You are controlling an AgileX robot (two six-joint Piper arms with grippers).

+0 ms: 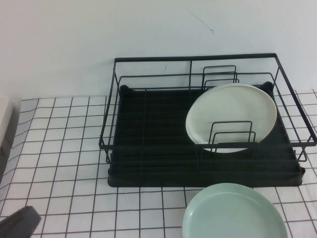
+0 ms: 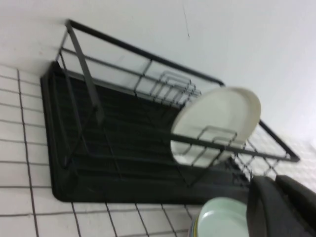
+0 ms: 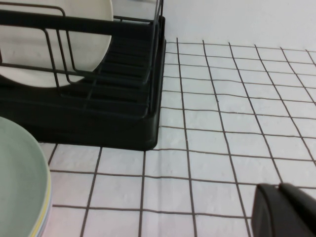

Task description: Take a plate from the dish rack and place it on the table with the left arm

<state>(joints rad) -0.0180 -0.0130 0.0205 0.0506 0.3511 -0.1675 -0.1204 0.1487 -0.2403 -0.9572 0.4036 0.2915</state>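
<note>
The off-white plate (image 1: 230, 116) leans upright between wire dividers in the right half of the black dish rack (image 1: 148, 163). The left wrist view shows the plate (image 2: 217, 121) and rack (image 2: 98, 168) from the front left. My left gripper (image 2: 275, 178) is shut and empty, well short of the rack off its front left corner; a dark part of the left arm (image 1: 17, 223) shows at the table's front left. My right gripper (image 3: 279, 186) is shut and empty, low over the tiled table (image 3: 222, 123) to the right of the rack (image 3: 123, 123). The plate's (image 3: 54, 44) lower part shows there too.
A mint-green plate (image 1: 235, 213) lies on the table just in front of the rack's right half, topping a small stack (image 3: 19, 182) and also seen in the left wrist view. A white wall stands behind the rack. Bare tiled table (image 1: 59, 148) spreads left of the rack.
</note>
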